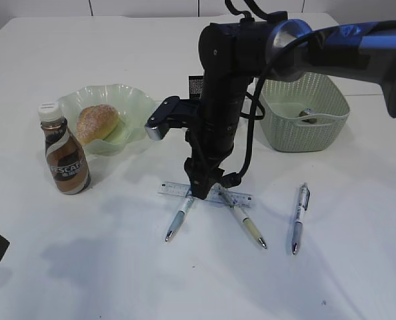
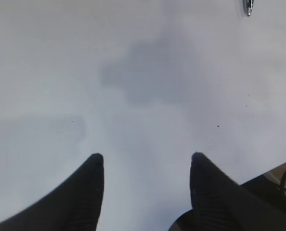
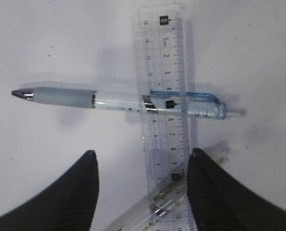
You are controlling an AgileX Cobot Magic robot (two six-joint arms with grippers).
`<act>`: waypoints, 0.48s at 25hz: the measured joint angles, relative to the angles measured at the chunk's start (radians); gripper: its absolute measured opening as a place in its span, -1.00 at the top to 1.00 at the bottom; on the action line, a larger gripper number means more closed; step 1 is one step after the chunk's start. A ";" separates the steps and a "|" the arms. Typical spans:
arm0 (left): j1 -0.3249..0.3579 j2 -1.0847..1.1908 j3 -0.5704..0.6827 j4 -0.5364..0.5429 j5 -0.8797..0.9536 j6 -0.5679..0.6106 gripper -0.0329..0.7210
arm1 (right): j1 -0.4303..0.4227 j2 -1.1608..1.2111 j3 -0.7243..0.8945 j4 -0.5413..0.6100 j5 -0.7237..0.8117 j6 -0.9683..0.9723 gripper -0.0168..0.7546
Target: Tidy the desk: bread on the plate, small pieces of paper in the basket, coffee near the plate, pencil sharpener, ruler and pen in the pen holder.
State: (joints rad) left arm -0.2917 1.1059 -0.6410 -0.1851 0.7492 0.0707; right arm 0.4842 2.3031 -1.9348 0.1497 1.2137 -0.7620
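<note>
The right claw (image 3: 140,166) hangs open and empty over the clear plastic ruler (image 3: 166,120), which lies across two pens on the white worktop (image 1: 118,267). The left claw (image 2: 147,166) gapes empty.

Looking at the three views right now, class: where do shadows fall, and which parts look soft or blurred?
Exterior view: the arm casts faint grey shadows on the desk, and the coffee is sharp. Left wrist view: a soft shadow patch lies on the bare tabletop, with the dark jaws blurred at the near edge. Right wrist view: the ruler and the pen are crisp, the jaws soft.
</note>
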 joint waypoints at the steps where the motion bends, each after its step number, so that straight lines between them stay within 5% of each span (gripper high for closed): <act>1: 0.000 0.000 0.000 0.000 0.000 0.000 -0.15 | 0.000 0.000 0.000 -0.002 0.000 0.001 -0.23; 12: 0.000 0.000 0.000 0.000 0.000 0.000 -0.15 | 0.000 0.000 0.000 -0.014 0.000 0.026 -0.23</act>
State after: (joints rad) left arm -0.2917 1.1059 -0.6410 -0.1851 0.7492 0.0707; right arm 0.4842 2.3031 -1.9348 0.1360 1.2137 -0.7363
